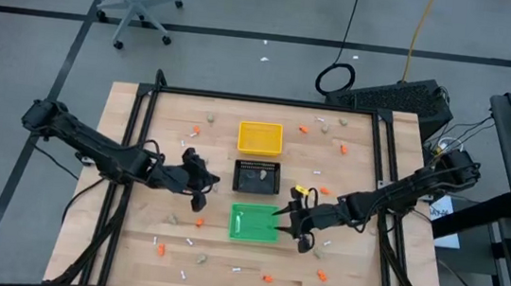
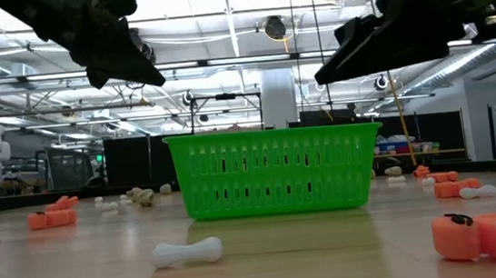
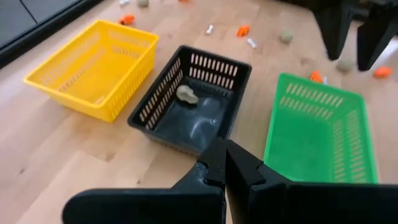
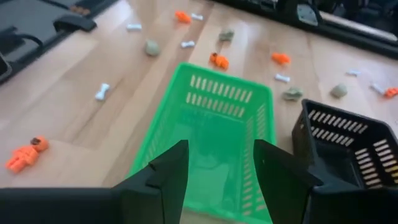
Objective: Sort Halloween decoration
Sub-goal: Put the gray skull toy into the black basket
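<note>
Right gripper [image 4: 214,168] jaws apart over slotted plastic green tray [image 4: 214,118]; left gripper [image 3: 224,163] jaws together, empty.

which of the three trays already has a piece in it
The black tray, the middle one: a single beige-grey lump lies inside. The yellow tray and green tray look empty.

- Three trays stand in a row down my table: one yellow tray [image 1: 261,137], one black tray [image 1: 257,176], one green tray [image 1: 254,223].
- One beige-grey lump [image 3: 186,94] lies inside the black one — that's all I see in there.
- Orange bits [image 1: 342,148], white sticks [image 1: 190,242] and more lumps are scattered over the wood — too small for me to count exactly.
- Two arms, both mine.
</note>
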Controlling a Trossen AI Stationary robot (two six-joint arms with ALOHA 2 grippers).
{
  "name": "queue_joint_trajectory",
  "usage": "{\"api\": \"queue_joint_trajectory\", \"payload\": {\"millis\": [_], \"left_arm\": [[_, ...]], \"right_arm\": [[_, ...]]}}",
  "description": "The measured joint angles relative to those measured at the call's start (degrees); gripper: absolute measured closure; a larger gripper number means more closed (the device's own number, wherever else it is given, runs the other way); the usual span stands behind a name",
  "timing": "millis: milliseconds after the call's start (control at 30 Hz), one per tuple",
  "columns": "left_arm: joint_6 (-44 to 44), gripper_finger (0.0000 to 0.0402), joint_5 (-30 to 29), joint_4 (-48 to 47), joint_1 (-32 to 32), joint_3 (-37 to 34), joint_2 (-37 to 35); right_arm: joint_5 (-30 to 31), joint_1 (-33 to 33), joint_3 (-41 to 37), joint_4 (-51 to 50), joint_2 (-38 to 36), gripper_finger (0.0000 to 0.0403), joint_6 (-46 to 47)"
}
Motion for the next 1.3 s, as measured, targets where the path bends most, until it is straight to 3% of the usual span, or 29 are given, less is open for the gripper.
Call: {"api": "queue_joint_trajectory", "payload": {"millis": [133, 300, 533, 800, 1000, 1300], "left_arm": [[0.21, 0.0402, 0.88, -4.20, 0.13, 2.06, 0.00], [-0.31, 0.0390, 6.30, -7.24, 1.47, 2.51, 0.00], [-2.22, 0.0301, 13.85, -11.15, 5.17, 2.51, 2.45], [11.53, 0.0216, 16.87, -11.03, 9.23, 2.51, 11.67], [14.42, 0.0210, 19.42, -11.01, 11.50, 2.51, 17.57], [21.77, 0.0210, 20.88, -10.49, 14.28, 2.51, 18.86]], "right_arm": [[-0.07, 0.34, -1.89, 4.88, 0.00, 0.0234, -0.34], [-0.04, 0.23, -2.03, 5.52, 0.00, 0.0234, -1.28], [-0.07, 0.25, -2.05, 4.21, 0.00, 0.0234, -1.30], [-1.81, 0.25, -2.05, 4.02, 0.00, 0.0234, -0.89], [-1.76, 0.25, -2.05, 3.01, 0.00, 0.0234, -0.64], [-1.60, 0.25, -2.05, 2.91, 0.00, 0.0234, -0.71]]}}
